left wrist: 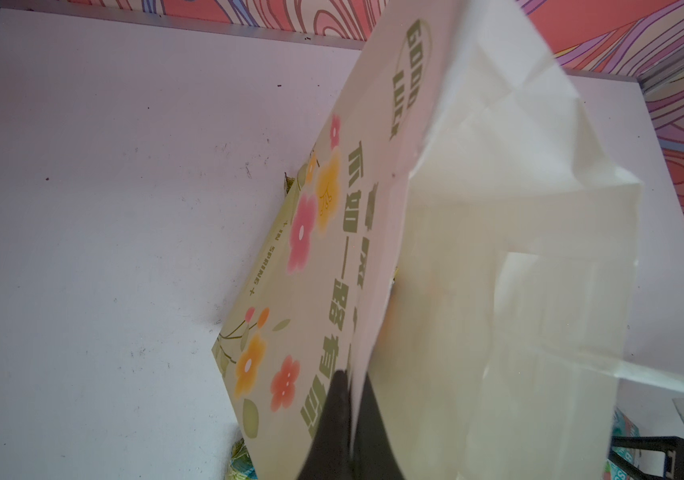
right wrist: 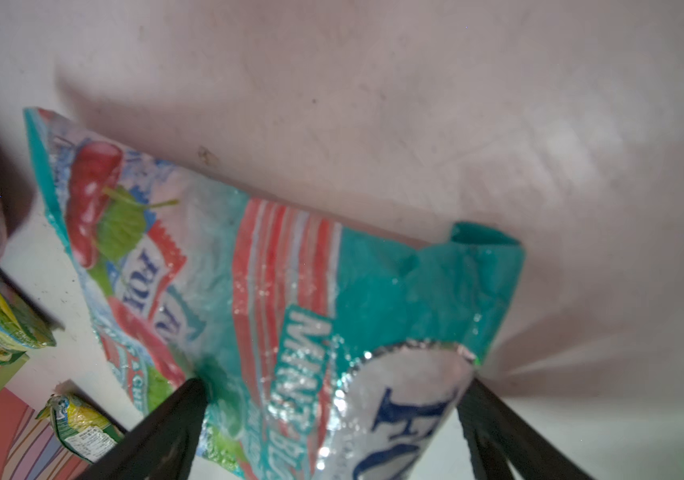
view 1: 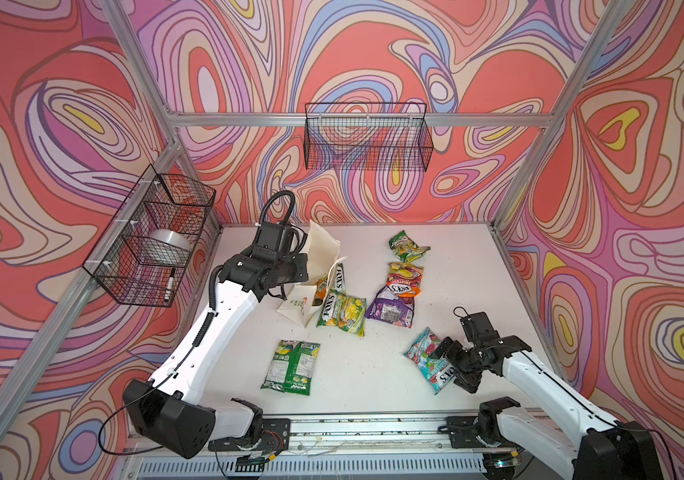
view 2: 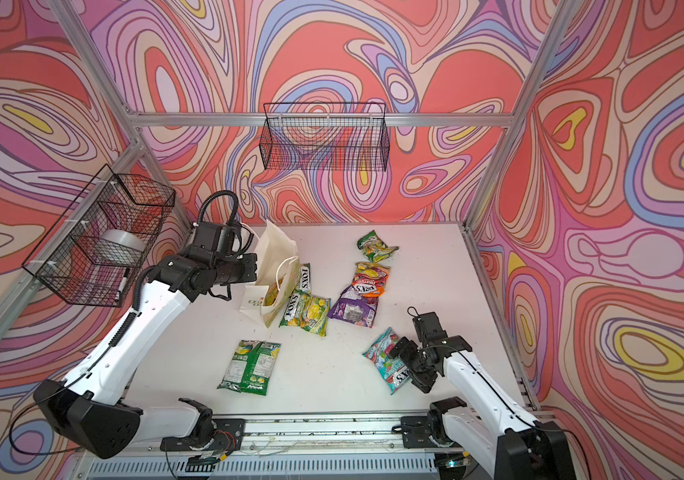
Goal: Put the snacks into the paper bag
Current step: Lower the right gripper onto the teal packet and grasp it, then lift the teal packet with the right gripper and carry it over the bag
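Note:
The paper bag point(view 1: 323, 245) point(view 2: 275, 249) lies tilted at the table's back left, mouth toward the middle. My left gripper point(left wrist: 350, 415) is shut on its rim. A FOX'S packet point(view 1: 340, 278) pokes from the mouth. More snacks lie loose: green-yellow point(view 1: 342, 313), purple point(view 1: 390, 309), orange point(view 1: 404, 280), green at the back point(view 1: 406, 246) and green at the front point(view 1: 290, 368). My right gripper point(view 1: 452, 368) point(right wrist: 334, 399) stands open over the teal-pink packet point(view 1: 419, 349) point(right wrist: 290, 270), one finger on each side of it.
A black wire basket point(view 1: 153, 237) on the left wall holds a tape roll and a marker. Another wire basket point(view 1: 367, 137) hangs on the back wall. An aluminium rail point(view 1: 352, 428) runs along the white table's point(view 1: 456, 270) front edge.

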